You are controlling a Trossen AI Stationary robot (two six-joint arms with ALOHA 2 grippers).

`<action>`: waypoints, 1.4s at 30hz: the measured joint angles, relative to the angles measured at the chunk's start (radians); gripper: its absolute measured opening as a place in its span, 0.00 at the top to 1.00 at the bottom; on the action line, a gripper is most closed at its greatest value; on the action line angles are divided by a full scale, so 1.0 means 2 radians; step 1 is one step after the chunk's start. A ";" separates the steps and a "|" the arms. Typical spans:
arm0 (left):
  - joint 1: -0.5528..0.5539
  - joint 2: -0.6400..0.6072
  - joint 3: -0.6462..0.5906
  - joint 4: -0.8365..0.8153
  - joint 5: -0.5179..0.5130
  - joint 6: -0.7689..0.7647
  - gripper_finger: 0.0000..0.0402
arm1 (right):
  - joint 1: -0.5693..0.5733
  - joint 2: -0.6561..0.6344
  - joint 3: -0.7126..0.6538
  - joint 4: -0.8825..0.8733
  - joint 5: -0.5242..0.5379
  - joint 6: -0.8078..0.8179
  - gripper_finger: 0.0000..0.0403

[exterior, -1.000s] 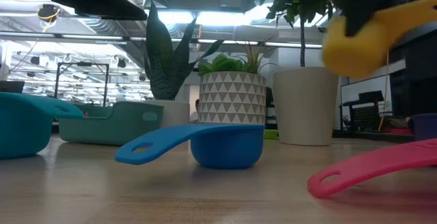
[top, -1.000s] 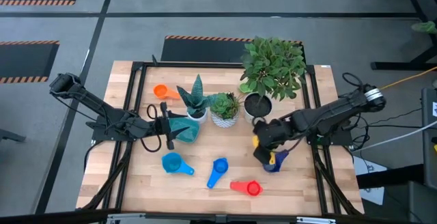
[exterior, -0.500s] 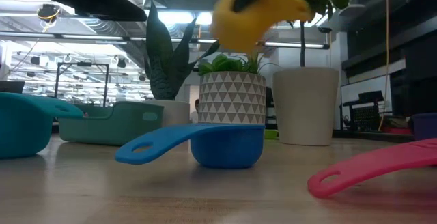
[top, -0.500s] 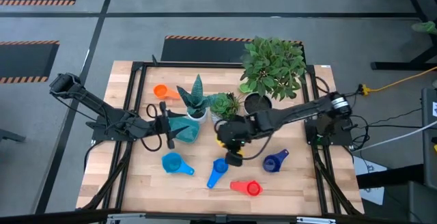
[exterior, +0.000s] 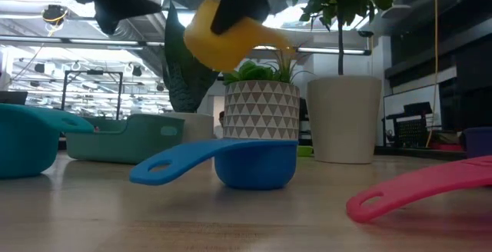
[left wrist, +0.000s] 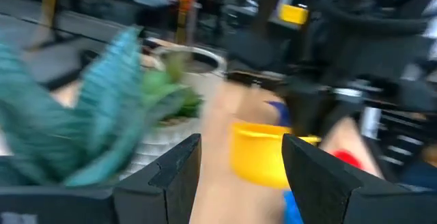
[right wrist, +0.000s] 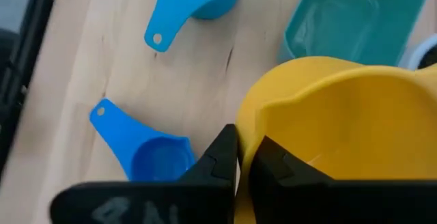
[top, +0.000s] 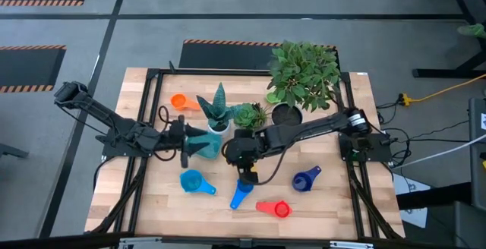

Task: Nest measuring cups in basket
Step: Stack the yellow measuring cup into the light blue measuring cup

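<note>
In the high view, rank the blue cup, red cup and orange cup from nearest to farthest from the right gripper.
Measured from the right gripper, which holds the yellow cup:
1. Blue cup, just below it toward the front edge.
2. Red cup, front, to the right.
3. Orange cup, far back left.

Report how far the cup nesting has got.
Done: nothing is nested; the basket looks empty. In hand: the right hand carries the yellow cup in the air toward it, while the left hand is empty in the air. Left: orange, light blue, blue, red and navy cups.
</note>
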 joint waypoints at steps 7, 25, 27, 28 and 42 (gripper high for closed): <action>0.000 0.000 0.000 0.000 0.027 -0.057 0.51 | 0.000 0.020 0.000 0.009 0.024 -0.064 0.95; 0.000 0.000 0.000 -0.051 0.042 -0.480 0.51 | 0.001 0.031 0.000 0.095 0.026 -0.176 0.95; 0.000 0.000 0.000 -0.053 0.042 -0.502 0.51 | 0.001 0.031 0.000 0.102 0.026 -0.186 0.95; 0.000 0.000 0.000 -0.053 0.042 -0.509 0.51 | 0.001 0.031 0.000 0.105 0.026 -0.193 0.95; 0.020 0.000 0.000 -0.054 0.088 -0.570 0.51 | 0.001 0.031 0.000 0.115 0.025 -0.227 0.95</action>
